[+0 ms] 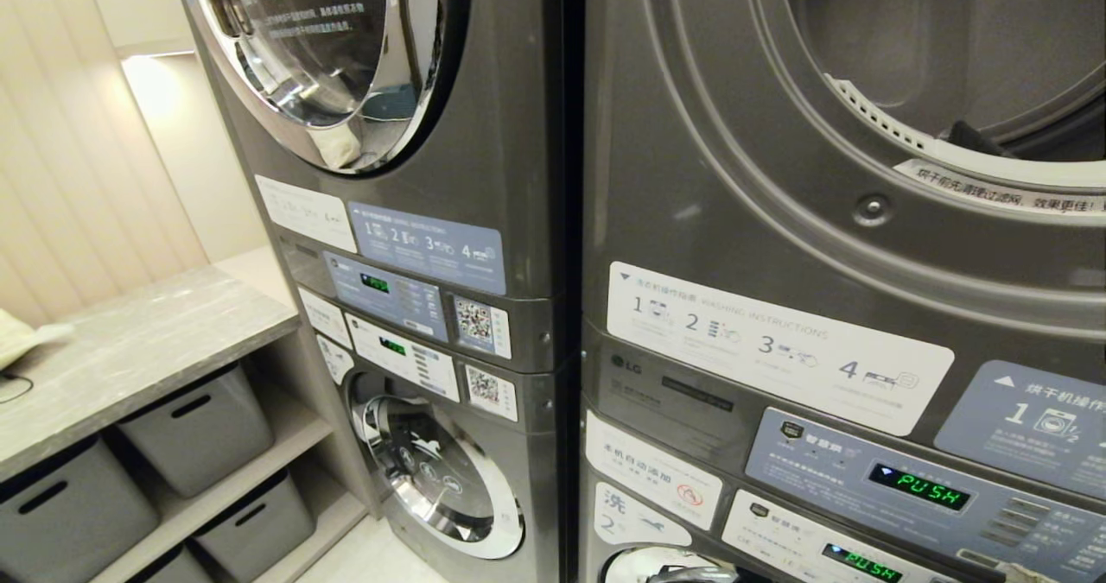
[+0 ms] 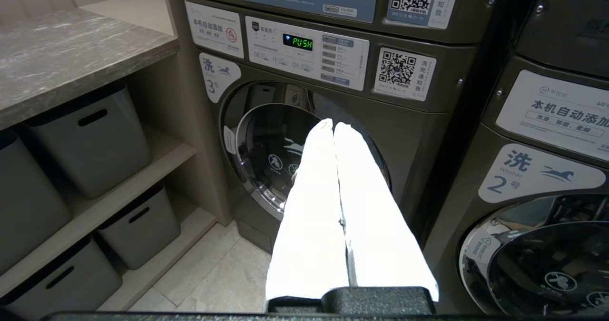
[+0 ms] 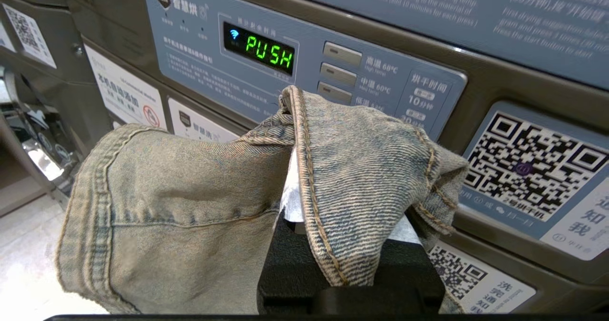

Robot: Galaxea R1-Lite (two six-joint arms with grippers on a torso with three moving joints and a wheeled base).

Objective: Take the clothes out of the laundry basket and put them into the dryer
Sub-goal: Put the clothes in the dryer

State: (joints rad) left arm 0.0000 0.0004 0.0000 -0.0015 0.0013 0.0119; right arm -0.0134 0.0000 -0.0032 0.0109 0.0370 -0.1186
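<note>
Two stacked washer-dryer towers were seen side by side; the open dryer drum lay at two o'clock in the head view. The right gripper was held level before the dryer control panel, its white fingers clamped on a faded denim garment draped over them. The left gripper, fingers pressed together and empty, was pointed at the lower washer door.

The green display on the dryer panel reads "PUSH". Its buttons show 68°C and 60°C (and "10" beside them). "LG" stands on the machine front. Washer labels read "3" and "Washer 2".
</note>
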